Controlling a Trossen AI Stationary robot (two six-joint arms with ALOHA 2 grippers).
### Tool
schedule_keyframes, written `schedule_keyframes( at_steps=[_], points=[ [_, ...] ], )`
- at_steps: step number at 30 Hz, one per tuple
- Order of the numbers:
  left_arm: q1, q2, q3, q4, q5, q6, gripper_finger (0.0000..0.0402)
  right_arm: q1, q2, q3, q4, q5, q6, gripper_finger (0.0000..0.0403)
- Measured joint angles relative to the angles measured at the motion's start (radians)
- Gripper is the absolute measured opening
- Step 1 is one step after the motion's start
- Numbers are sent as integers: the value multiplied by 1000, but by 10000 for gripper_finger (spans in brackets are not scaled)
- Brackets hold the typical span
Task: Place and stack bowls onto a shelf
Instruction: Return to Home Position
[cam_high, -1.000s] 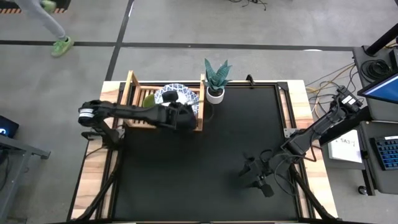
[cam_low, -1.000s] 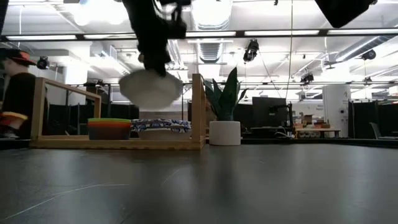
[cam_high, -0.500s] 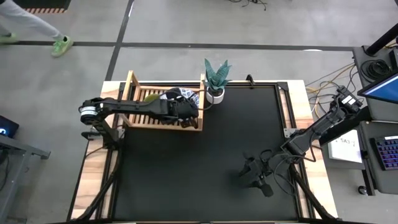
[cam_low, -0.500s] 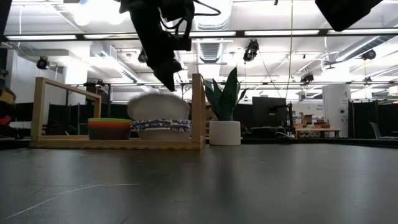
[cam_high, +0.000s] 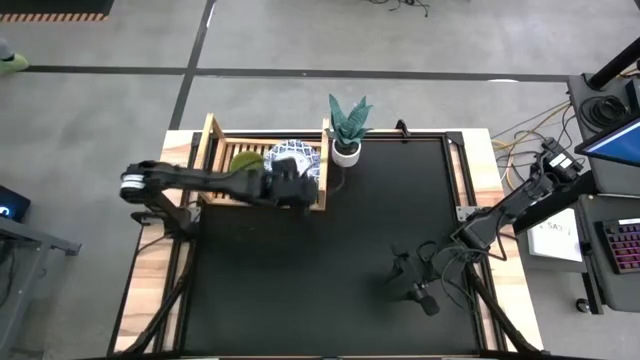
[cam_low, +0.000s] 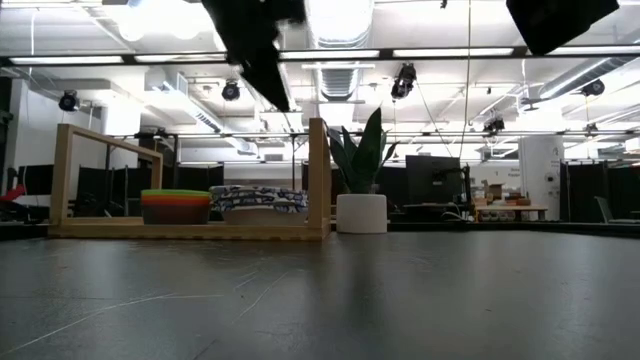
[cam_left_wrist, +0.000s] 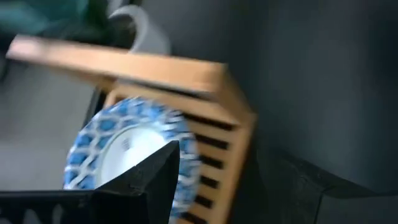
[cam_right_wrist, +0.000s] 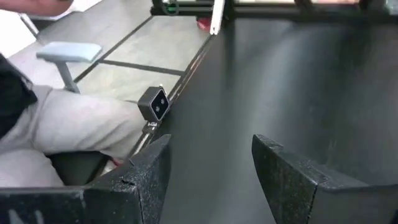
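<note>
While shelf (cam_high: 208, 140) holds two bowl stacks (cam_high: 295, 158), left tool (cam_high: 297, 188) and right tool (cam_right_wrist: 211, 140) gape empty.

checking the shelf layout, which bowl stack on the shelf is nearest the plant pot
The blue patterned stack, at the shelf end beside the plant pot; the green-topped plain stack sits farther off.

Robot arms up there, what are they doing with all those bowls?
They are stacking bowls on the wooden shelf. Two stacks sit there: a colourful stack with a green bowl on top, and blue patterned bowls beside it. The left end effector hovers open and empty above the shelf's front edge. The right end effector waits open over the black mat.
</note>
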Motion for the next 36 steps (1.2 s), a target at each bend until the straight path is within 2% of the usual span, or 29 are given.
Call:
schedule_keyframes(
  at_steps=[3,7,11,15,19,21,28,36],
  points=[
    [-107,-65,-70,66,3,17,190,0,-26,-39,58,0,-62,210],
    [-250,-200,-225,209,2,9,170,-7,-105,-99,81,5,-134,210],
    [-323,-360,-401,380,-2,-47,138,-27,-224,-155,85,75,-168,210],
    [-329,-520,-552,562,-3,-46,87,-72,-341,-201,81,87,-213,210],
    [-304,-679,-681,625,-5,-8,25,-119,-452,-243,43,86,-242,210],
    [-280,-767,-742,640,-5,-18,7,-140,-508,-271,27,83,-244,210],
    [-209,-1034,-917,717,60,-85,6,-179,-723,-389,18,70,-247,210],
    [-197,-1232,-1028,733,73,-71,1,-200,-955,-419,-105,80,-268,210]
  ],
)
